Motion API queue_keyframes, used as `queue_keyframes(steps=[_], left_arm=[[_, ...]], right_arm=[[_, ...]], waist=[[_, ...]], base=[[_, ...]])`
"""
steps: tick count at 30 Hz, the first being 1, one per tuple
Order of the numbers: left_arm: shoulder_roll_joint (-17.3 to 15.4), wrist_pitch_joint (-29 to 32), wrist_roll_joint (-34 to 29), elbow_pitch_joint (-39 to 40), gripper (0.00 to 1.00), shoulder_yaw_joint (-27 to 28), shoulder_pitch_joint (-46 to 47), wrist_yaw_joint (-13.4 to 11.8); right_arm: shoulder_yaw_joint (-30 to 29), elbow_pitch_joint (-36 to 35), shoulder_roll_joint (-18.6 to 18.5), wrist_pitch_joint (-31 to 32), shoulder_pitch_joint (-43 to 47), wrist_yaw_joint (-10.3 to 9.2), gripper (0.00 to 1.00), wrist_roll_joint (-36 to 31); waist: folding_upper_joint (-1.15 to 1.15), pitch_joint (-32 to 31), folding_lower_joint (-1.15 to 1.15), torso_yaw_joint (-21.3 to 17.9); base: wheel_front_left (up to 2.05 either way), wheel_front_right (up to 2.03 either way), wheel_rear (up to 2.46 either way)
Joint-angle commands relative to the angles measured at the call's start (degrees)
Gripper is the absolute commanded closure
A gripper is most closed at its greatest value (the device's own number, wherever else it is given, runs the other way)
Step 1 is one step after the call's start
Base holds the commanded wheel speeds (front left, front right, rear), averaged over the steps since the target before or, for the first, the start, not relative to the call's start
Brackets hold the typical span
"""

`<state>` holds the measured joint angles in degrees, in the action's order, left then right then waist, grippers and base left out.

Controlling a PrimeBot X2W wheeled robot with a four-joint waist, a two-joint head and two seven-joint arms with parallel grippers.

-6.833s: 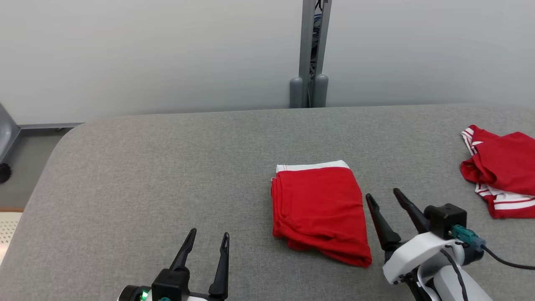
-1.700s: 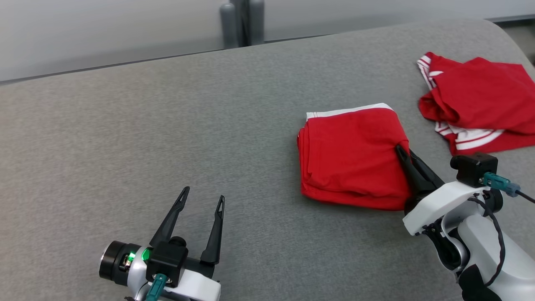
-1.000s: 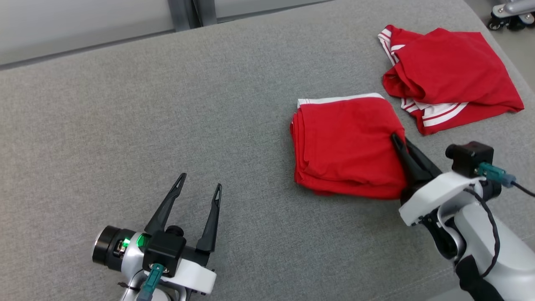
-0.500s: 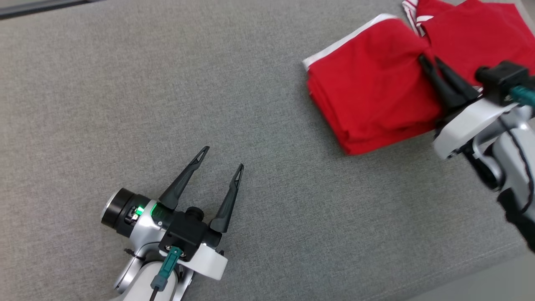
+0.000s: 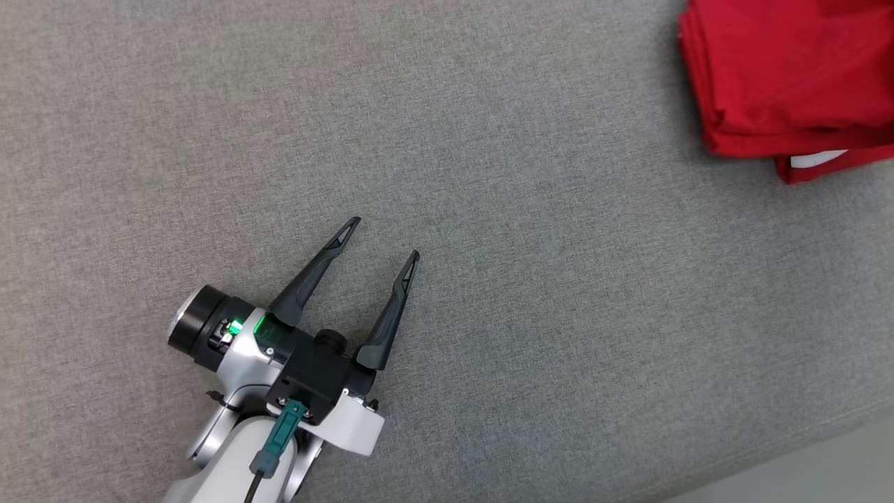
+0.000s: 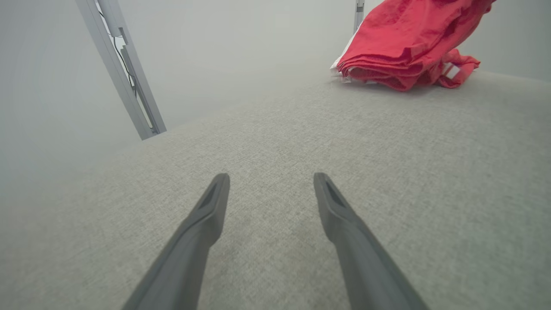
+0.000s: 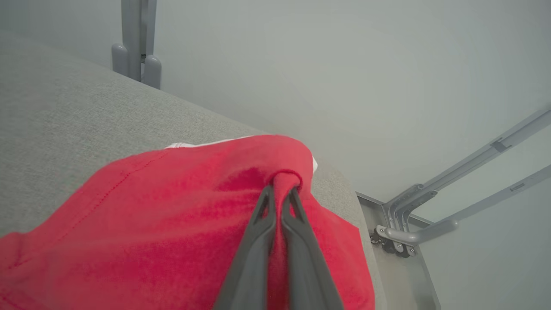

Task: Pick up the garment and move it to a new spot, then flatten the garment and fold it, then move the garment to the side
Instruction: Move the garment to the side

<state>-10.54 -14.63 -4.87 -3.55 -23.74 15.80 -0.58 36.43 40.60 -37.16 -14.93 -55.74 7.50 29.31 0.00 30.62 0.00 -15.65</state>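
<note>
The folded red garment [image 5: 782,70] lies at the top right of the head view, on the grey fabric table [image 5: 489,140]. In the right wrist view my right gripper [image 7: 282,191] is shut on a pinched fold of the garment [image 7: 172,224], which drapes down around the fingers. The left wrist view shows the garment [image 6: 409,38] raised at its far side, its lower edge near the table. My left gripper [image 5: 386,237] rests open low over the table at the lower left, far from the cloth, with nothing between its fingers [image 6: 206,215].
A second red garment with white stripes [image 5: 817,159] peeks out under the folded one, also seen as a crumpled red piece [image 6: 456,69]. The table's front edge [image 5: 803,447] runs across the lower right. Metal frame posts [image 6: 125,73] [image 7: 137,43] stand behind the table.
The head camera has swung, so the whole picture shifted. The right gripper, still shut on the garment, has carried it right onto the striped garment and left the head view. The left gripper stays open.
</note>
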Motion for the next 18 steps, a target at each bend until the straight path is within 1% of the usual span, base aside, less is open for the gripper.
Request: queue_keyframes(steps=[1, 5, 10, 15, 18], left_arm=[[-0.81, 0.44, 0.09, -0.6, 0.0, 0.11, 1.18, 0.13], [-1.16, 0.71, 0.25, -0.68, 0.0, 0.03, 2.19, 0.48], [-1.48, 1.22, 0.19, -0.78, 0.0, -0.32, 3.46, 1.02], [-2.07, 1.4, 0.24, -0.75, 0.0, -0.51, 4.41, 1.35], [-2.37, 1.45, 0.31, -0.97, 0.0, -0.7, 4.36, 1.14]], right_arm=[[-0.64, 0.57, -1.49, -0.44, -0.62, -0.03, 1.0, 0.72], [-1.48, 1.91, -3.18, -0.44, -1.27, -0.03, 1.0, 1.69], [-0.16, 4.07, -4.28, -0.43, -1.99, -0.03, 1.0, 1.68], [5.23, 8.9, -5.84, -0.05, -4.46, -0.03, 1.0, -3.16], [6.77, 12.28, -5.55, -0.11, -6.32, -0.03, 1.0, -5.43]], waist=[[0.0, 0.77, 0.0, -0.08], [0.0, 1.91, 0.0, -0.2], [0.0, 2.91, 0.0, -0.03], [0.0, 3.89, 0.0, 0.67], [0.0, 4.01, 0.0, 1.12]], base=[[0.0, 0.0, 0.0], [0.0, 0.0, 0.0], [0.0, 0.0, 0.0], [0.0, 0.0, 0.0], [0.0, 0.0, 0.0]])
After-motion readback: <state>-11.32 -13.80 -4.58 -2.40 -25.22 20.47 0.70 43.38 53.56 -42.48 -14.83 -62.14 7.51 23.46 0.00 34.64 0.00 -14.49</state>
